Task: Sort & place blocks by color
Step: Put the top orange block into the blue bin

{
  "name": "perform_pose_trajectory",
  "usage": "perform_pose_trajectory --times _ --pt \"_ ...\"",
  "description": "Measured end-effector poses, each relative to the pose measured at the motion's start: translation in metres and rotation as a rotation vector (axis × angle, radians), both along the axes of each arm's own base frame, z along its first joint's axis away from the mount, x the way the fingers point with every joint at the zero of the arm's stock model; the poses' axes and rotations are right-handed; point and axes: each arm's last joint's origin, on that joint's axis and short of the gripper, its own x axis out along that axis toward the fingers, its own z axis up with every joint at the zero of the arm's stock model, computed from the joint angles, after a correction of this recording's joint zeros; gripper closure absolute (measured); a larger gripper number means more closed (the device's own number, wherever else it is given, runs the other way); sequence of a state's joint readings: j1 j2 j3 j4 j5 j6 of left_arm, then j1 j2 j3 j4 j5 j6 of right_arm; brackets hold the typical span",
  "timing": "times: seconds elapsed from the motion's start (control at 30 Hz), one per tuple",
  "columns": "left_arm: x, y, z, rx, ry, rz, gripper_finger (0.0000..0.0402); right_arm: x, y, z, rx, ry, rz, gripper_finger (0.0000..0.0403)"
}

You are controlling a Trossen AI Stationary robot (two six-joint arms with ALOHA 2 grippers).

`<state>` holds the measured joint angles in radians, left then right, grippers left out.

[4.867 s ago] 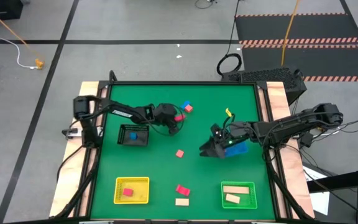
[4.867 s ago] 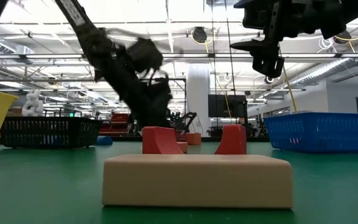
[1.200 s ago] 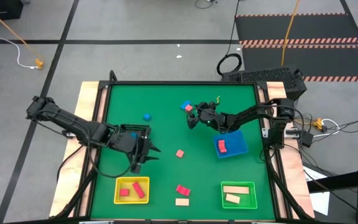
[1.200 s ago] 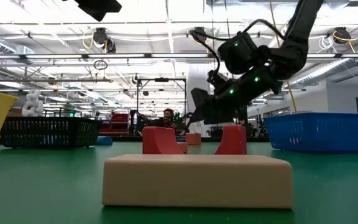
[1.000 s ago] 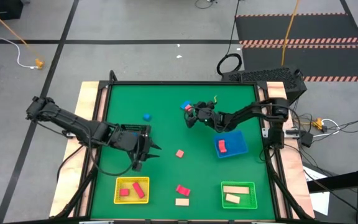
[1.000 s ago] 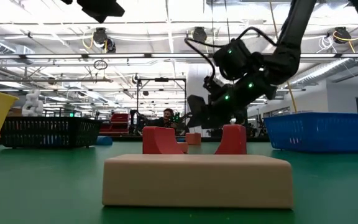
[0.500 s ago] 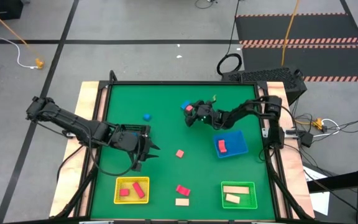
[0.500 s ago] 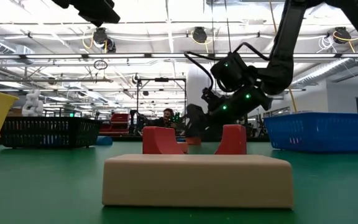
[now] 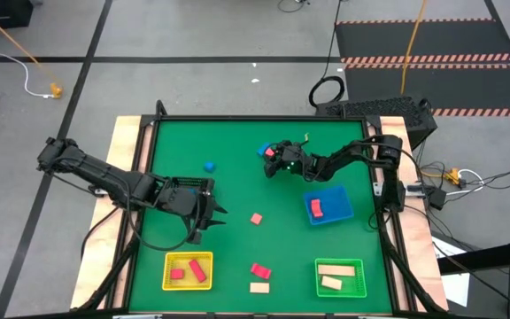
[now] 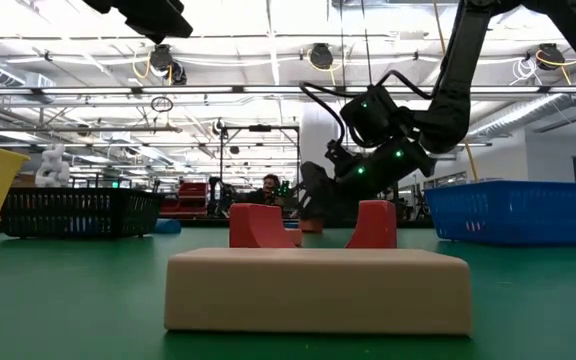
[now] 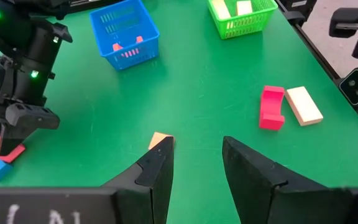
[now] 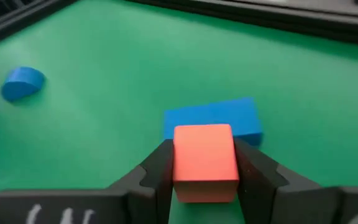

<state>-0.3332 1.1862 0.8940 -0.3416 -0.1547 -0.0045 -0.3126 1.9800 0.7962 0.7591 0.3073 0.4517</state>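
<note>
R fingers (image 12: 204, 177) clamped on salmon-pink cube (image 12: 205, 160) w/ blue bar (image 12: 213, 117) just behind; L fingers (image 11: 194, 163) apart

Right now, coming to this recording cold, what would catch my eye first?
The right gripper, at the table's far middle, is closed on a salmon-pink block beside a blue block. The left gripper hangs farther back than the yellow tray, which holds two red blocks. A red block sits in the blue tray.
</note>
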Motion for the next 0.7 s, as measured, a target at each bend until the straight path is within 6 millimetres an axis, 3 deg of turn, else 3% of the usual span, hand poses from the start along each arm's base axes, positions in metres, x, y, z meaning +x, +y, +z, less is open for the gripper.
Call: perform_pose_trajectory --times 0.17,0.37,0.53,0.7 --pt "0.000 0.000 0.000 0.000 0.000 0.000 0.0261 0.001 0.003 0.009 0.054 -0.046 0.066 0.0288" --pt "0.000 -0.001 0.000 -0.003 0.002 0.000 0.0261 -0.002 0.007 0.046 0.017 -0.099 0.128 0.0288" --pt "-0.001 0.000 -0.001 -0.014 0.008 0.010 0.0261 -0.016 0.021 0.079 0.029 -0.018 0.164 0.0288" --pt "-0.001 0.000 -0.001 -0.016 0.009 0.012 0.0261 -0.043 0.044 0.104 0.150 0.095 0.169 0.0288"
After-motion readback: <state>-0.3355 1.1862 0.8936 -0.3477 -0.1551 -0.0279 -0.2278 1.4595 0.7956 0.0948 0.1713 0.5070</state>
